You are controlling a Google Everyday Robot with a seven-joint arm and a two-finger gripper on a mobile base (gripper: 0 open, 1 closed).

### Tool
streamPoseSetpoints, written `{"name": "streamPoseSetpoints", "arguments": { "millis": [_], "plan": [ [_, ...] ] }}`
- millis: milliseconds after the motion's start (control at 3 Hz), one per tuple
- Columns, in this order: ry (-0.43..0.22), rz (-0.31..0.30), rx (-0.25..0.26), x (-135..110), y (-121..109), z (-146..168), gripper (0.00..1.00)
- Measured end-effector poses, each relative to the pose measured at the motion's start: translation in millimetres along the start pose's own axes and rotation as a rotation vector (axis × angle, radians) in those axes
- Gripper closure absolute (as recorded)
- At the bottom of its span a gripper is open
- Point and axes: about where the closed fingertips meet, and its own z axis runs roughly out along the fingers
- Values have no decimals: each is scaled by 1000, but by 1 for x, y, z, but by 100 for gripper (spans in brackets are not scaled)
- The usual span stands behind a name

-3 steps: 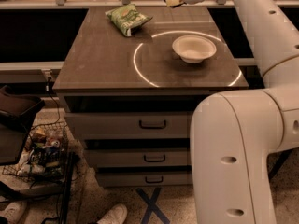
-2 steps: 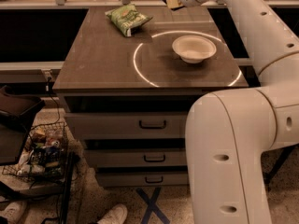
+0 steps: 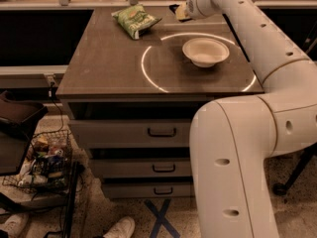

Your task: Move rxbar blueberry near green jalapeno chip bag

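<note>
The green jalapeno chip bag (image 3: 134,20) lies crinkled on the far left part of the brown table top (image 3: 109,68). My gripper (image 3: 180,12) is at the table's far edge, right of the bag and behind the white bowl. A small dark flat shape (image 3: 173,6) sits right at the gripper's left tip. It looks like the rxbar blueberry, but its lettering does not show. About a hand's width of table separates the gripper from the bag.
A white round bowl (image 3: 205,51) stands right of centre inside a bright ring of light (image 3: 148,76). My white arm (image 3: 257,113) fills the right side. Drawers (image 3: 161,132) sit under the top. A wire basket (image 3: 42,162) of clutter stands on the floor at left.
The gripper has come down and slightly left, closer to the table top. The chip bag and the bowl have not moved.
</note>
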Motion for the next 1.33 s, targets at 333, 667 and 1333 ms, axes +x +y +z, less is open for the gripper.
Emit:
{"name": "streamPoseSetpoints", "arguments": {
  "millis": [333,667,1333],
  "plan": [
    [-3,28,-7,7,2,17,100],
    [-8,50,-19,9,11,32,100],
    [14,66,-27,16,25,50,84]
  ]
}}
